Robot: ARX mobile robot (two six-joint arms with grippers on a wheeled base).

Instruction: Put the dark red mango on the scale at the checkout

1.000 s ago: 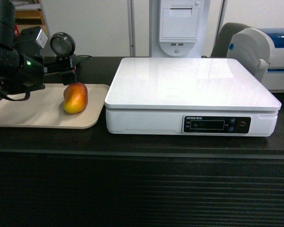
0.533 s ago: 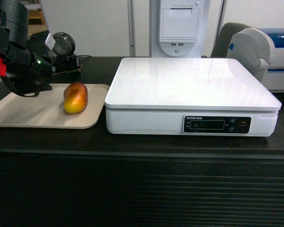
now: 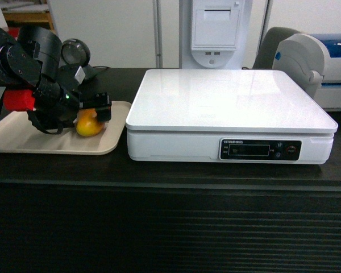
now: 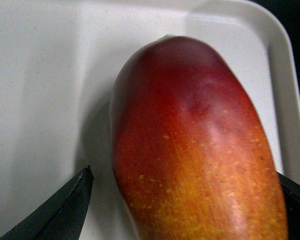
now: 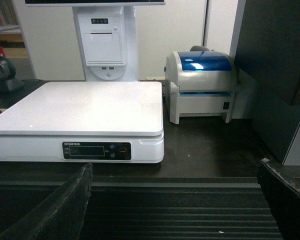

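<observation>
The dark red mango (image 3: pixel 88 125) lies on a beige tray (image 3: pixel 51 143) at the left end of the checkout (image 3: pixel 170 227) counter. In the left wrist view the mango (image 4: pixel 195 145) fills the frame, red at the far end and orange near me. My left gripper (image 4: pixel 183 171) is open and straddles it, one finger (image 4: pixel 65 210) on each side, with a gap on the left. The white scale (image 3: pixel 227 102) stands to the tray's right, its top bare. My right gripper (image 5: pixel 175 163) hangs open and holds nothing, in front of the counter's ribbed face.
A round black scanner (image 3: pixel 77 54) stands behind the tray. A white receipt kiosk (image 3: pixel 216 28) rises behind the scale. A white and blue label printer (image 5: pixel 202 85) sits to the scale's right, with a dark cabinet (image 5: pixel 275 50) beside it.
My left arm has swung down and to the right over the tray. Its open gripper, earlier behind and left of the mango, now sits around it. The mango has not moved.
</observation>
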